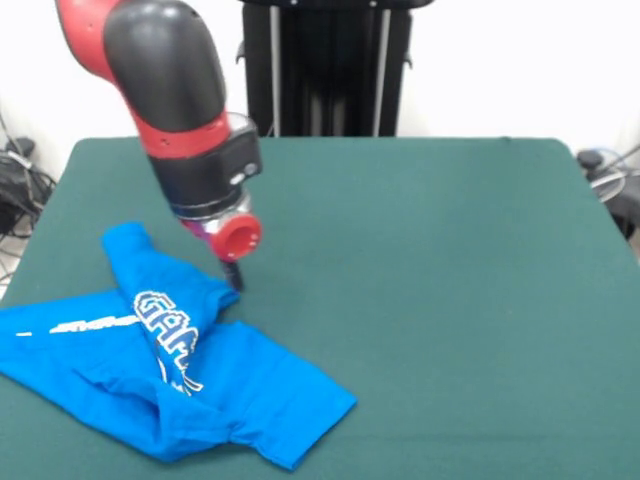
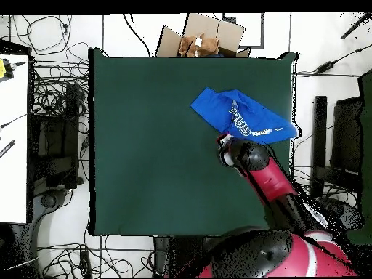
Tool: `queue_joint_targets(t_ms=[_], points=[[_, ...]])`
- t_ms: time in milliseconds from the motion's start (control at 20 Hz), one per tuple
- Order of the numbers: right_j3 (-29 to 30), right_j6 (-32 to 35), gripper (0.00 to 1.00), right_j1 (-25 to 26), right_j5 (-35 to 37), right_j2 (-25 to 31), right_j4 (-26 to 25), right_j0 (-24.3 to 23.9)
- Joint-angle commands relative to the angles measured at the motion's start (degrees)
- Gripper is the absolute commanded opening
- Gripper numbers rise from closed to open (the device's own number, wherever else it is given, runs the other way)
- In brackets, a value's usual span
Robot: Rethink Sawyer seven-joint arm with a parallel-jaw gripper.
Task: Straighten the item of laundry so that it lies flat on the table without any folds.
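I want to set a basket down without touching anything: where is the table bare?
The table is bare across its whole half away from the T-shirt. It is crowded where the shirt lies bunched, with the pincer at the shirt's edge.

A plain white wall (image 1: pixel 500 60) fills the front view from ten to two o'clock, evenly lit. Dark cables and equipment (image 1: pixel 20 185) lie on the floor at nine o'clock, and more cables (image 1: pixel 610 175) at three o'clock. From overhead, the pale floor (image 2: pixel 62 51) carries tangled black cords (image 2: pixel 58 73) at nine o'clock, beside a white surface (image 2: pixel 13 138) along that edge. An open cardboard box (image 2: pixel 203 40) sits at twelve o'clock. Dark equipment (image 2: pixel 345 142) stands at three o'clock.
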Motion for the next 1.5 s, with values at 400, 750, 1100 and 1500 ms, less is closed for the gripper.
queue_joint_targets(t_ms=[400, 750, 1100, 1500], points=[[-4.73, 15.90, 0.00, 5.93, 7.85, -2.97, 5.49, 9.21], [-7.99, 13.96, 0.00, 6.87, 10.12, -4.93, 4.65, 10.06], [-12.52, 6.70, 0.00, 5.49, 3.34, -14.25, -3.62, 11.17], [-16.49, 4.56, 0.00, 6.14, 3.24, -16.87, -9.79, 9.89]])
